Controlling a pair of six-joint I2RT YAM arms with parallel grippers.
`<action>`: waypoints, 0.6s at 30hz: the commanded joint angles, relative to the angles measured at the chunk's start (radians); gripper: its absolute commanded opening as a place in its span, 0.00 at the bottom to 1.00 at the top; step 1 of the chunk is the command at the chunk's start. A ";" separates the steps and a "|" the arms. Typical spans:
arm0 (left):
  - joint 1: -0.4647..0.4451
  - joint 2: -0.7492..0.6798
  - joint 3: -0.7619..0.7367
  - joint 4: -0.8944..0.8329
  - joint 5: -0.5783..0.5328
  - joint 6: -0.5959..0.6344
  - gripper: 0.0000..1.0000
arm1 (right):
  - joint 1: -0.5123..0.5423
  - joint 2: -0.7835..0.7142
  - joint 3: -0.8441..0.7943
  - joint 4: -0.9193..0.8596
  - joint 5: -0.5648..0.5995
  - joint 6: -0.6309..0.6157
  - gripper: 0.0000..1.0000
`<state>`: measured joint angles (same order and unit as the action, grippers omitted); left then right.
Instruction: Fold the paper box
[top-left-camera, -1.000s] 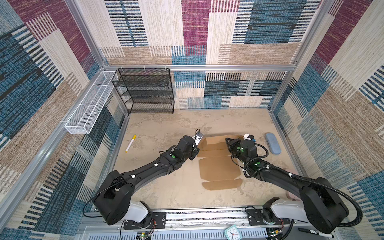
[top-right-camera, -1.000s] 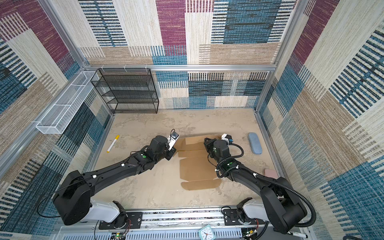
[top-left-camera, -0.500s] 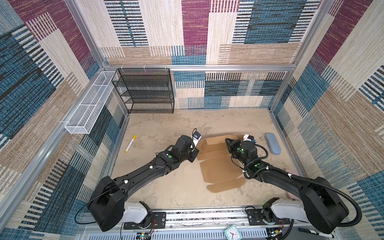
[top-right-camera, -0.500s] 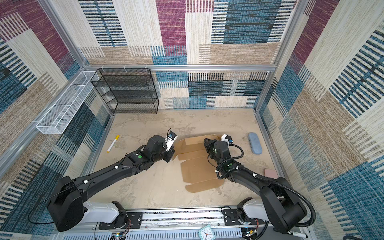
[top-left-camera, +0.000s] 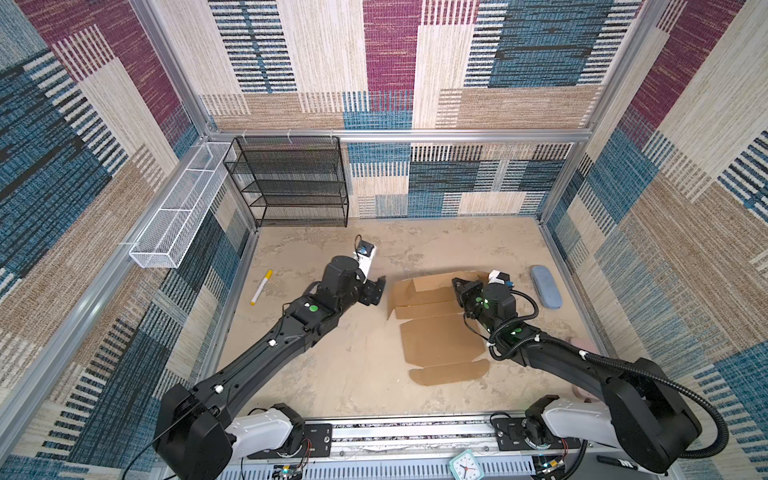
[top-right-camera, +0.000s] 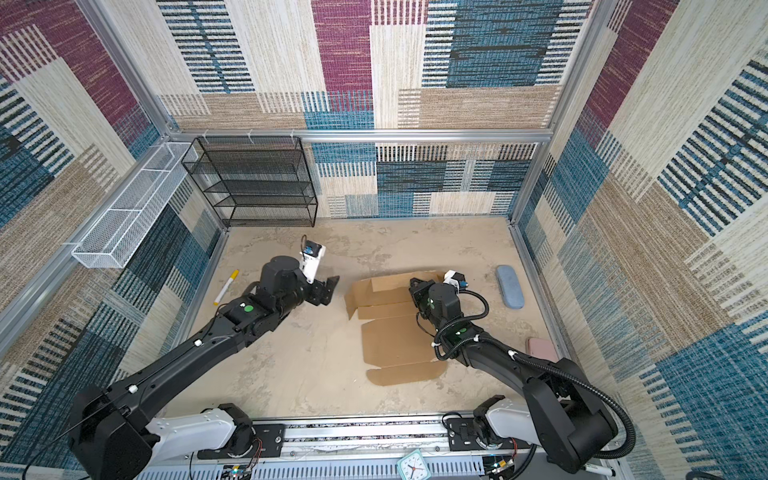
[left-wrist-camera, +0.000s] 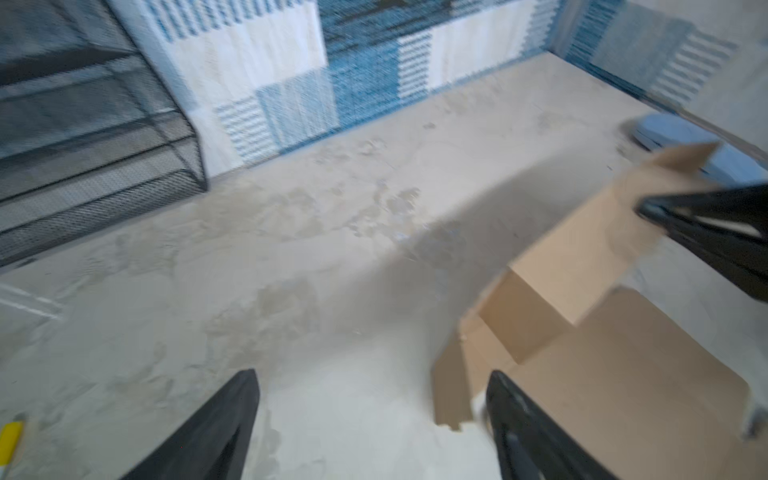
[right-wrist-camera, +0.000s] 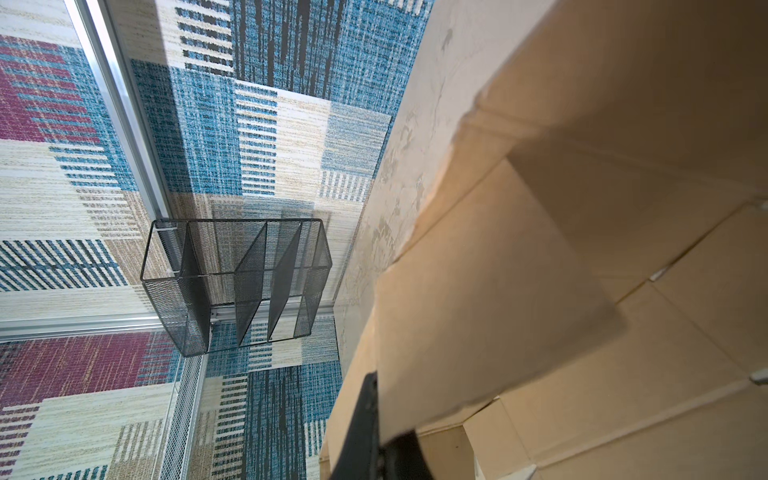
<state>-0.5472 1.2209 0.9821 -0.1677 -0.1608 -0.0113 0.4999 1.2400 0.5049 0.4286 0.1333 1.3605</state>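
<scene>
The left gripper (top-left-camera: 376, 289) stands apart, empty, at 10 o'clock of the paper box (top-left-camera: 436, 336); the right gripper (top-left-camera: 456, 284) is clamped on its raised 12 o'clock flap (top-left-camera: 432, 282). The rest lies flat toward 6 o'clock on the table (top-left-camera: 332, 374), so most folding seems undone

We count two arms, left arm (top-left-camera: 270, 345) and right arm (top-left-camera: 561, 361), and two grippers, left gripper (top-left-camera: 379, 290) and right gripper (top-left-camera: 456, 284). We find one box (top-left-camera: 436, 340), one black shelf (top-left-camera: 291, 183) and one white basket (top-left-camera: 174, 224). We see two markers, one yellow-capped (top-left-camera: 261, 286) and one black (top-left-camera: 615, 460). We also count one blue case (top-left-camera: 545, 286), one pink object (top-right-camera: 542, 348), partly hidden, and one clock (top-left-camera: 465, 465).
</scene>
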 joint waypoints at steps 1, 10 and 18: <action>0.112 0.050 0.036 -0.021 0.056 -0.010 0.93 | -0.001 -0.005 -0.003 -0.029 0.005 -0.001 0.00; 0.179 0.357 0.159 -0.080 0.355 0.014 0.99 | 0.000 0.011 -0.002 -0.020 -0.018 0.007 0.00; 0.139 0.483 0.199 -0.087 0.471 0.013 0.99 | 0.000 0.013 -0.003 -0.019 -0.020 0.011 0.00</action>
<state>-0.3912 1.6829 1.1603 -0.2535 0.2371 -0.0044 0.4999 1.2469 0.5037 0.4335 0.1230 1.3651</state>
